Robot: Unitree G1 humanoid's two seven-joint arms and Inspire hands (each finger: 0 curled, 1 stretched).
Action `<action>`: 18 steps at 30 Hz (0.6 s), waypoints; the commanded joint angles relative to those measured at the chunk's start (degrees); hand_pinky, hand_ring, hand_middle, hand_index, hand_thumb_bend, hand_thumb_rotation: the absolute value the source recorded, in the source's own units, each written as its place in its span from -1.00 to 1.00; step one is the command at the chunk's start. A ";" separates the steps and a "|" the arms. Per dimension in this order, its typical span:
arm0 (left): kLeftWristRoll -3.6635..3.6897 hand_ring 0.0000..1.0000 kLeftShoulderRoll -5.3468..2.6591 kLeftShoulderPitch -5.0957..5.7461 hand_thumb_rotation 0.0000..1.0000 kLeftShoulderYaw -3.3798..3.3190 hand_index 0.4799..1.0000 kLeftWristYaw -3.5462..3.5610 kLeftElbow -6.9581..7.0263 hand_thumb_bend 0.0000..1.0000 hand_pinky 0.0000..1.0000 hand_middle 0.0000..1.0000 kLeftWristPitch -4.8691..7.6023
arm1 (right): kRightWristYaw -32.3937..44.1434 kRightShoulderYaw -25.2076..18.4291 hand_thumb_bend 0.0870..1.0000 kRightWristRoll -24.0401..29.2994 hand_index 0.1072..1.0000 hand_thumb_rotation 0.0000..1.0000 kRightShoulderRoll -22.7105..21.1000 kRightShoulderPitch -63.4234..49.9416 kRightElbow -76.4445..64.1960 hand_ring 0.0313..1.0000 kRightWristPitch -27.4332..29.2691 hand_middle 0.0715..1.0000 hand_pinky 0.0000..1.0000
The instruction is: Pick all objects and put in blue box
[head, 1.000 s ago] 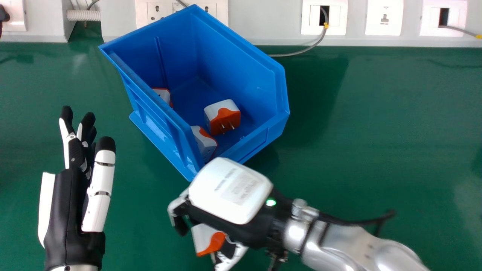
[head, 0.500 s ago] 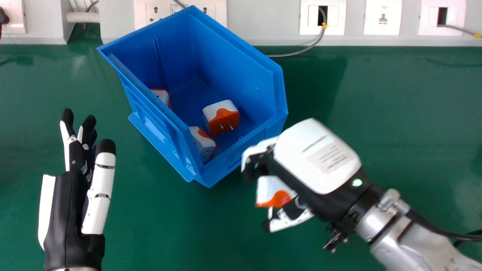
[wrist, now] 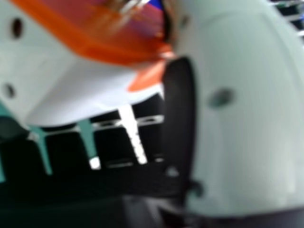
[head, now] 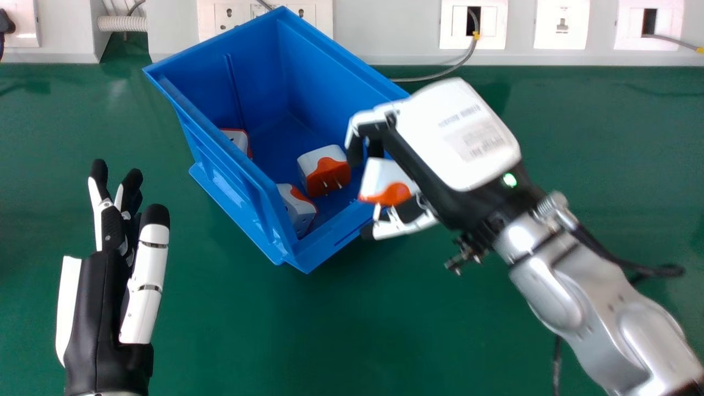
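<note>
We had the boxy white-and-orange plastic plug adapter point(head: 388, 184) clamped between the curled fingers and thumb of our right hand point(head: 456, 140), over the near right part of the open blue plastic box point(head: 338, 71). The thumb sat on the near side and the fingers on the far side, a grip we took as meant to steady its blocky body and let it drop once they parted. The box's open top faced us, which suited a release from above. Our left hand point(head: 104, 291) rested at the left over the green table point(head: 330, 335), its fingers straight, probably because one hand was enough.

Our right hand covered part of the box's right rim, so we could not tell how high the adapter hung or whether it fully cleared that rim. Inside, the white-and-orange adapter by the left wall point(head: 236, 139) was partly hidden by it; the near left adapter point(head: 297, 209) was partly cut off too, while the middle adapter point(head: 324, 171) showed its prongs.
</note>
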State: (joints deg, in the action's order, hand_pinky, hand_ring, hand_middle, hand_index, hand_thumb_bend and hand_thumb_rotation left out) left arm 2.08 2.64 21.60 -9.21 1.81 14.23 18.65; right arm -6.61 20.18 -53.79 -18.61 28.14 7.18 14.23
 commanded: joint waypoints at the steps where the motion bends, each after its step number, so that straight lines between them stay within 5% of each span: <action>1: -0.85 1.00 0.43 0.24 0.73 0.07 0.96 0.00 1.05 -0.27 1.00 0.98 1.08 | -0.29 0.47 -0.13 1.19 -0.19 -0.69 2.13 5.04 1.59 -0.83 -0.64 -0.76 -0.87; 12: -0.54 1.00 0.13 1.22 0.73 0.19 0.97 -0.03 1.90 -0.24 1.00 0.98 0.67 | -0.09 5.23 -0.12 -0.20 -0.18 -0.70 8.62 20.82 19.27 -0.62 -6.77 -0.51 -0.71; 18: -1.49 1.00 -0.13 1.70 0.76 0.37 0.96 -0.53 1.93 -0.29 1.00 0.98 1.08 | -2.15 8.11 -0.12 -0.64 -0.17 -0.69 10.61 28.02 31.03 -0.45 -8.22 -0.33 -0.59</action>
State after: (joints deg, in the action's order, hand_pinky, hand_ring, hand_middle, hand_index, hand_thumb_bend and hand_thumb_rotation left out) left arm 0.95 2.67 22.96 -9.11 1.51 14.76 18.75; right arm -7.07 28.01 -54.28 -8.71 52.12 37.19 6.51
